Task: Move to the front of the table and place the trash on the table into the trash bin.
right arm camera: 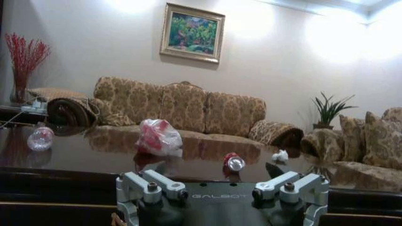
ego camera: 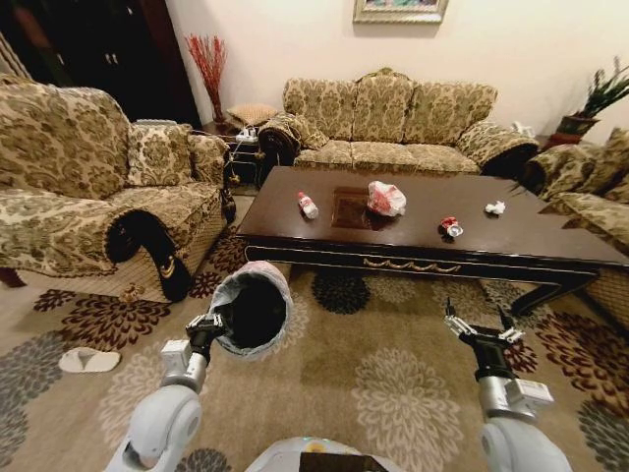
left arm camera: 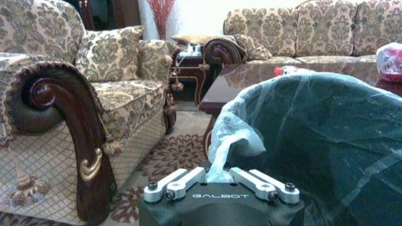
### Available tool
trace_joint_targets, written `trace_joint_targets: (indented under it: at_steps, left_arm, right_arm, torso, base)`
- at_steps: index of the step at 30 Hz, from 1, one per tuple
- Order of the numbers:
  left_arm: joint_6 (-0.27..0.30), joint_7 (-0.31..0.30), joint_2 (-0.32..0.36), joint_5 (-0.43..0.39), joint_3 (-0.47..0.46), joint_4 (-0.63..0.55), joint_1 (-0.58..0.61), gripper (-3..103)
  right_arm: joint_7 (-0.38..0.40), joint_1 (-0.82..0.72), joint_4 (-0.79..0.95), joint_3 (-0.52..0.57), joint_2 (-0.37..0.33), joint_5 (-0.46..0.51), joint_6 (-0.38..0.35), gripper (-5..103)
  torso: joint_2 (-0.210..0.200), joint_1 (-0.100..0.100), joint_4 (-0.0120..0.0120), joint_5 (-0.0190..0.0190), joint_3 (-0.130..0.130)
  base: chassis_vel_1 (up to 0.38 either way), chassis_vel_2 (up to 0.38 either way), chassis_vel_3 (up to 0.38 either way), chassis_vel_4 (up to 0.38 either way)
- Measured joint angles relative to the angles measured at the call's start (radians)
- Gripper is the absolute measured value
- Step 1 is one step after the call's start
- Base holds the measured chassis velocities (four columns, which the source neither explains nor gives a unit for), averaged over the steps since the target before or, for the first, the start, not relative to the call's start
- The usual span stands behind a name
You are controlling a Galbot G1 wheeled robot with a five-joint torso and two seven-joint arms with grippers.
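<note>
Trash lies spread on the table [ego camera: 550,241], well apart piece from piece: a bottle [ego camera: 308,205] toward the left end, a pink-white bag [ego camera: 386,198] beside the square centre inlay, a red-white drink can further right, and a white paper ball [ego camera: 495,207] nearest the right end. The table's glossy dark top mirrors the sofa [ego camera: 388,123] standing behind it along the pale wall. An armchair [ego camera: 88,187] sits to the robot's left, and a brown flowered carpet [ego camera: 393,393] covers the floor.

The left gripper [ego camera: 212,325] is pinched closed on the liner at the rim of the bin [ego camera: 252,309], which hangs tipped in front of the table's near-left corner, its dark mouth turned toward the robot. From the left wrist, the translucent liner [left arm camera: 314,136] bunches between the fingers [left arm camera: 172,183].

The right gripper [ego camera: 481,328] hovers low before the table's near edge, its fingers [right arm camera: 148,183] spread wide and holding nothing, pointed toward the can.
</note>
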Motion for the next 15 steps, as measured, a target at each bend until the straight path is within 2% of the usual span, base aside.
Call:
trace_joint_targets:
  at_steps: [15]
  left_arm:
    - [0.000,0.004,0.004,-0.002,0.000,0.001,-0.006,2]
  right_arm:
    - [-0.004,-0.003,0.001,0.000,0.011,-0.006,0.010,100]
  torso:
    - [0.059,0.023,0.0001,0.0000,0.035]
  base:
    - [0.000,0.000,0.000,0.000]
